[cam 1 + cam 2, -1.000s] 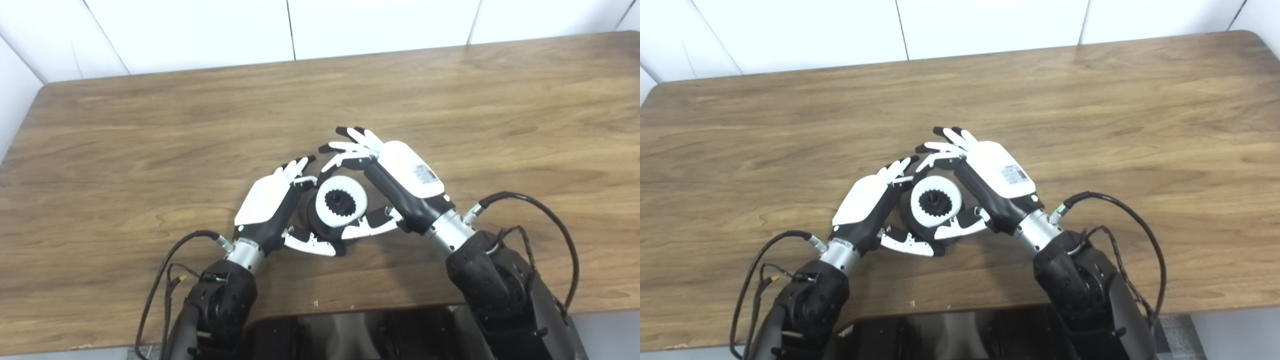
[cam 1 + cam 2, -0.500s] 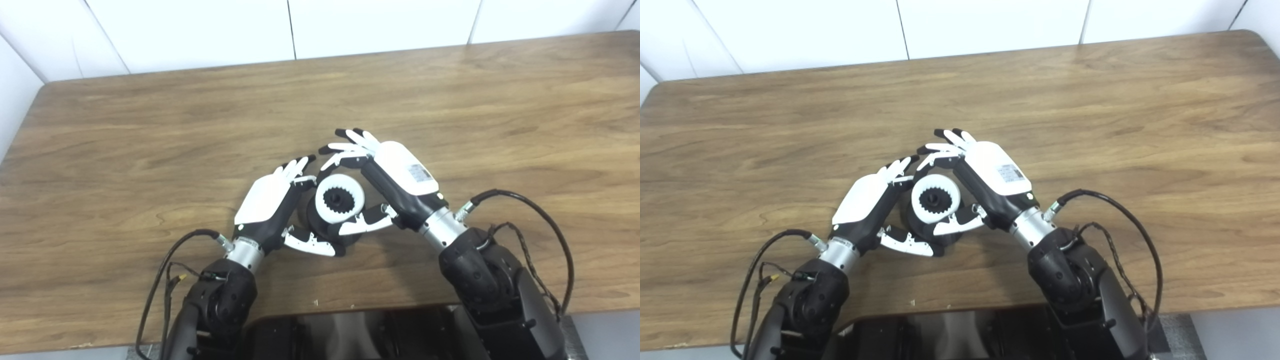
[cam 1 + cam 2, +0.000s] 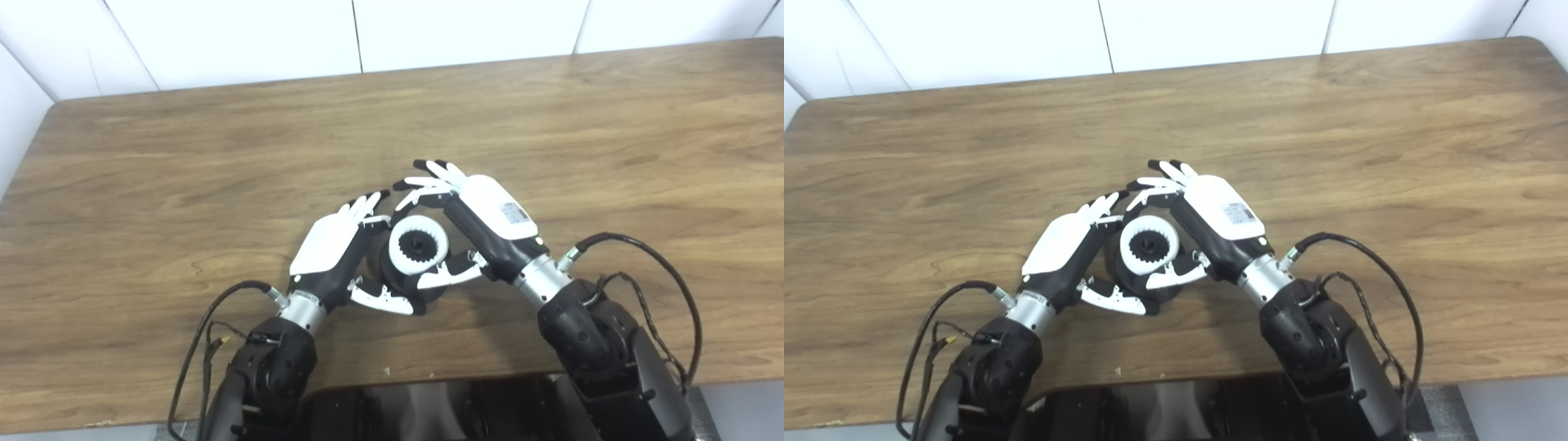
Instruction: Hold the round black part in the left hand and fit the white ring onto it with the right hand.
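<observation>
Ring: white ring (image 3: 419, 245) sits on top face of round black part (image 3: 398, 278), toothed black centre visible through its opening.
Black part: rests on worktop (image 3: 184, 171), between both sets of fingers, low near the front edge.
Left hand: left hand (image 3: 331, 251) cupped round the left side of the black part; fingers (image 3: 366, 205) reach past its far-left rim, thumb below it on the near side. Reads as open round the part, not clamped on it, though actual contact is partly hidden.
Right hand: right hand (image 3: 1213, 217) angled in from the right; fingers (image 3: 1160, 177) arch over the far rim of the ring, thumb lies across the near-right edge of the part, just under the ring. Fingers spread rather than curled; cannot tell if they actually pinch the ring or only touch it.
Gap: left and right fingertips nearly meet beyond the ring, just apart.
Cables: black cables (image 3: 661, 269) loop off both wrists.
</observation>
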